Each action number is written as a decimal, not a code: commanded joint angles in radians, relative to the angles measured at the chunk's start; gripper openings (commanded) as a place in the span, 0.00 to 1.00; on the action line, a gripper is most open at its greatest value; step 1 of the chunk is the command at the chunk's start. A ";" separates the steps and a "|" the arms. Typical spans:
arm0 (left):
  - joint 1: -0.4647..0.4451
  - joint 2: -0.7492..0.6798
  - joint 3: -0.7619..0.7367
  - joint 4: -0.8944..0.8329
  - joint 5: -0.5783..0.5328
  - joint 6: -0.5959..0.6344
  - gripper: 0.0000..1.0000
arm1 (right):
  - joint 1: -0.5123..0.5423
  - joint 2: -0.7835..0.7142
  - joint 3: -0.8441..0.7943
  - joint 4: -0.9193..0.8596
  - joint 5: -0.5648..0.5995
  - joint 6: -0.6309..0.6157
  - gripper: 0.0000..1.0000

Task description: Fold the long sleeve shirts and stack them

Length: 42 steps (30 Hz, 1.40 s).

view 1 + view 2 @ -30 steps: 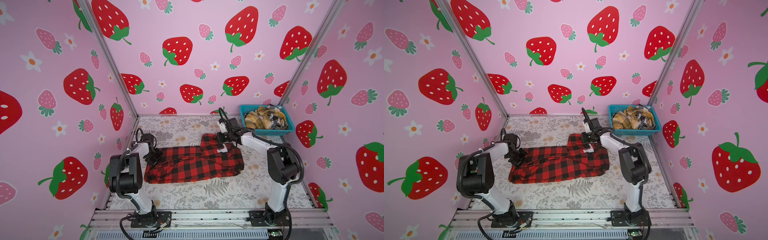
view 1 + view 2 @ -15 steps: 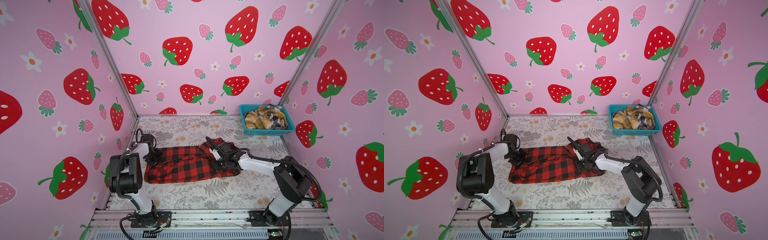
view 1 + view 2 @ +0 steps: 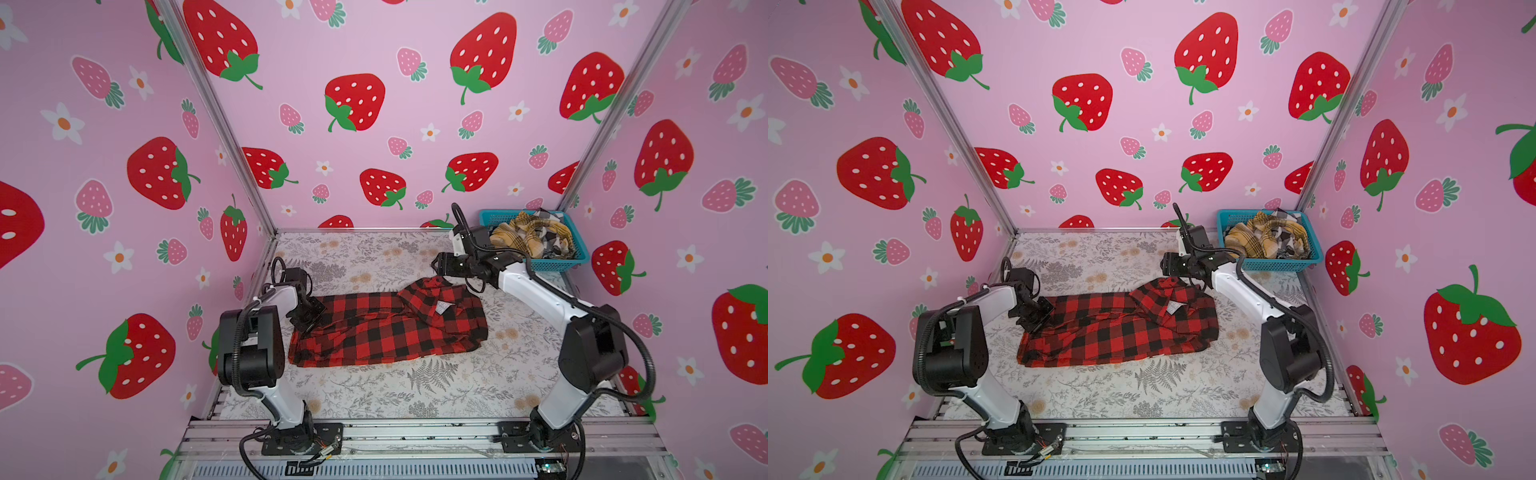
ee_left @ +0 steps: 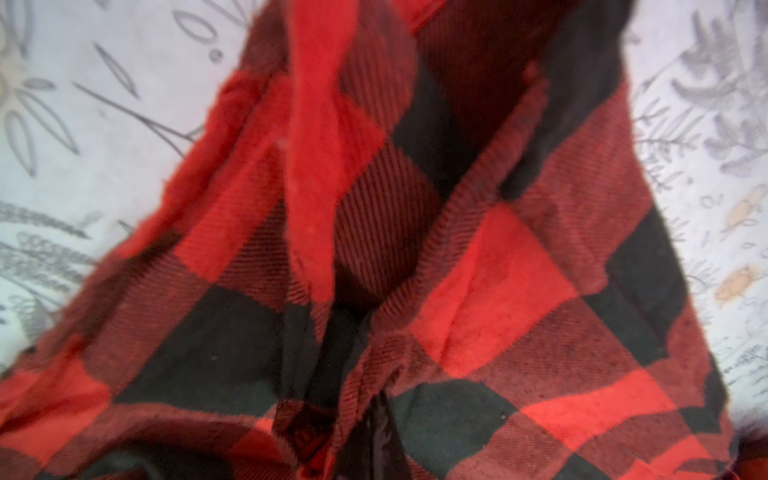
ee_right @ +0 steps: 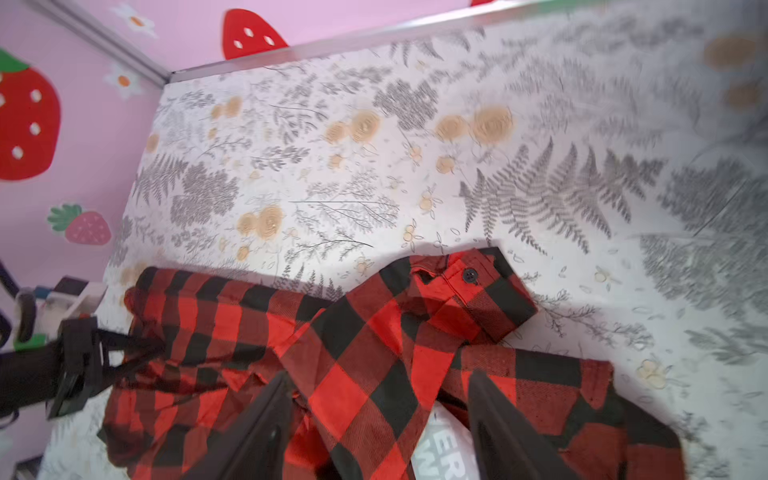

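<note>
A red-and-black check long sleeve shirt point(image 3: 386, 332) point(image 3: 1117, 332) lies lengthwise on the floral table, one sleeve laid across its right part with the buttoned cuff point(image 5: 469, 286) at the far edge. My left gripper point(image 3: 308, 323) point(image 3: 1034, 321) is shut on the shirt's left end, where the cloth point(image 4: 498, 270) bunches into the dark fingers point(image 4: 376, 436). My right gripper point(image 3: 436, 266) point(image 3: 1165, 266) hangs open above the shirt's far right corner, with nothing between its fingers point(image 5: 266, 424). Below them shows a white patch of lettering point(image 5: 444, 453). More plaid shirts point(image 3: 528, 239) point(image 3: 1262, 243), mustard and black-and-white, lie crumpled in the basket.
A turquoise mesh basket point(image 3: 540, 264) point(image 3: 1271, 264) stands in the far right corner, just behind my right arm. Pink strawberry walls close the table on three sides. Metal rails and both arm bases run along the front edge.
My right gripper carried the sleeve forward over the shirt, opened and let it go, then drew back up to the far right. The left gripper has stayed shut on the shirt's left end.
</note>
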 commanded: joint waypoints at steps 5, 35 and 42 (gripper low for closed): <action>0.010 0.020 0.035 -0.021 -0.004 0.019 0.00 | -0.060 0.219 0.100 -0.022 -0.094 0.067 0.60; 0.011 0.031 0.099 -0.043 -0.018 0.047 0.00 | -0.055 0.380 0.592 -0.195 0.031 -0.105 0.09; 0.011 0.020 0.117 -0.054 -0.008 0.057 0.00 | -0.097 0.346 0.362 -0.206 0.000 -0.034 0.54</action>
